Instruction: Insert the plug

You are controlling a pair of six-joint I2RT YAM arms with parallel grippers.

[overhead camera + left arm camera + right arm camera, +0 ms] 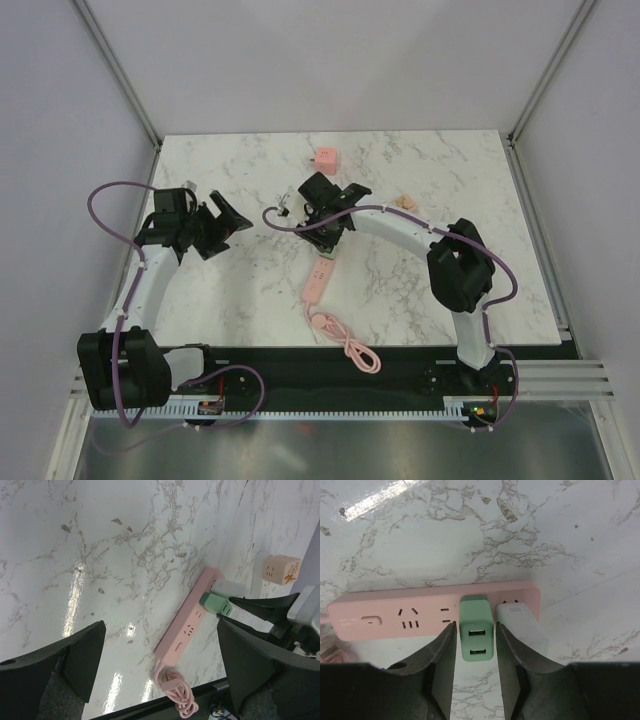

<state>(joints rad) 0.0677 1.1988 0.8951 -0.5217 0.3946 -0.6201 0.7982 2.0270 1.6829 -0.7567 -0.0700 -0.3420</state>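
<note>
Right gripper is releasing the green plug on both flanks. The plug is sitting on the pink power strip, just beside the white adapter. Seating depth: cannot tell. Left gripper is hanging wide open over the surface, bracing nothing. Judgement: any push should go squarely into the strip, no twisting toward the adapter, since the unheld strip could slide.

On the marble table lie 1 pink power strip with coiled cord and 1 pink cube.
</note>
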